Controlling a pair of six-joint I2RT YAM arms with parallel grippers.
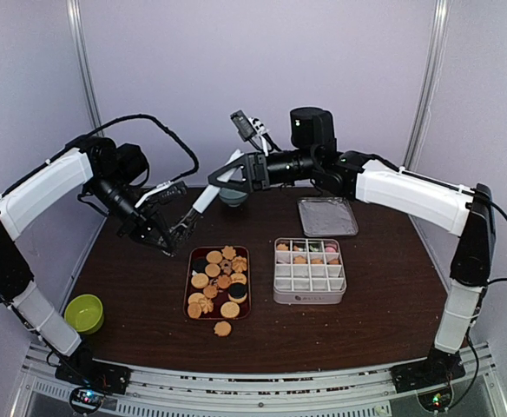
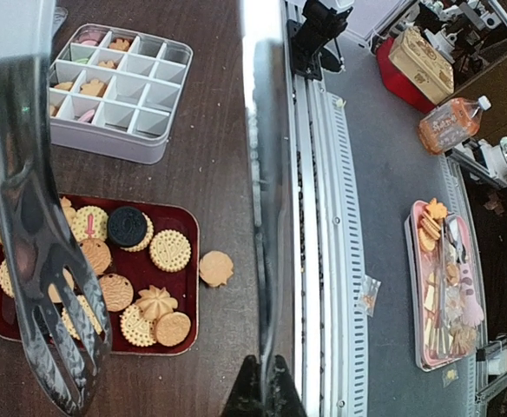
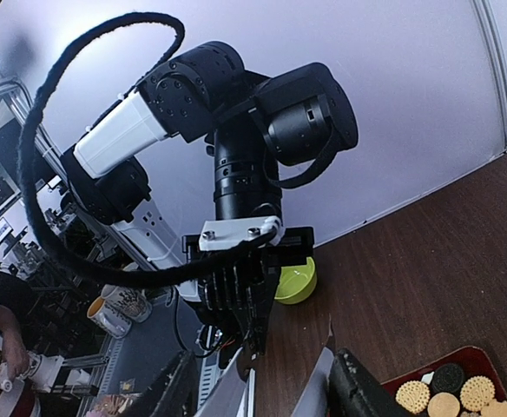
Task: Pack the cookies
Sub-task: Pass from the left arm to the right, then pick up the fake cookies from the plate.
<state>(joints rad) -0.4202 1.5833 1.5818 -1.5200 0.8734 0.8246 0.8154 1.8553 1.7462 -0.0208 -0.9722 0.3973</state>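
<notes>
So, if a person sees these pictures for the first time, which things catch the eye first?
Probably the red tray of cookies near the table's middle, with one stray cookie on the wood just in front of it. Right of it stands a pale divided box, only its two far rows filled. Above, the right gripper holds tongs by the handle.

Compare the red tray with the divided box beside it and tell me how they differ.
The red tray is a dark red, shallow, open dish; the divided box is pale grey and taller, split into a grid of small cells. On the red tray the cookies lie loose and heaped together; the divided box holds only a few, in its far rows, with the rest empty. One cookie lies on the table just off the tray. Both are rectangular and rest flat on the table.
</notes>
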